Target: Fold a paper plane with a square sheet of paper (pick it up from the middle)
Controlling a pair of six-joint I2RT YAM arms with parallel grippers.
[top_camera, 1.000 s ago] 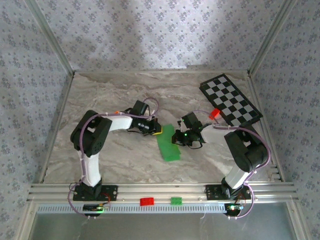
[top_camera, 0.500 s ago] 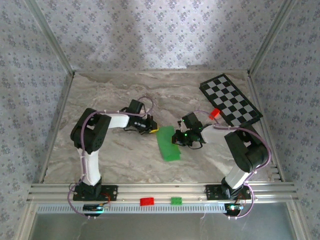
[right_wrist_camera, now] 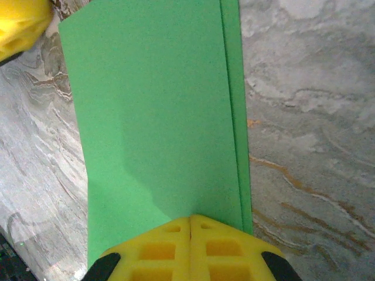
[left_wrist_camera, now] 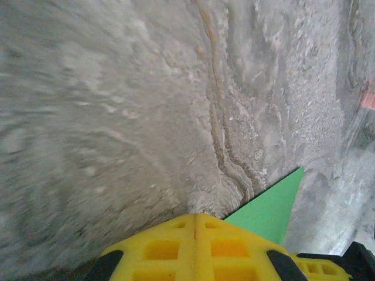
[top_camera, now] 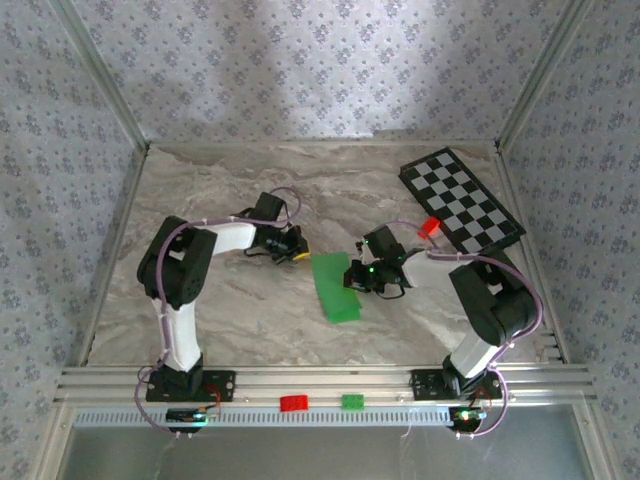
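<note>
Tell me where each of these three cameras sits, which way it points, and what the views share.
Top external: above and behind the arm bases, looking down on the marble table; both arms show, left gripper and right gripper at the green paper's edges.
Left wrist: low over the table, facing past its shut yellow fingers; a paper corner at right.
Right wrist: looking down past its shut yellow fingers across the folded paper.
Shared: both wrist views show paper and marble.
</note>
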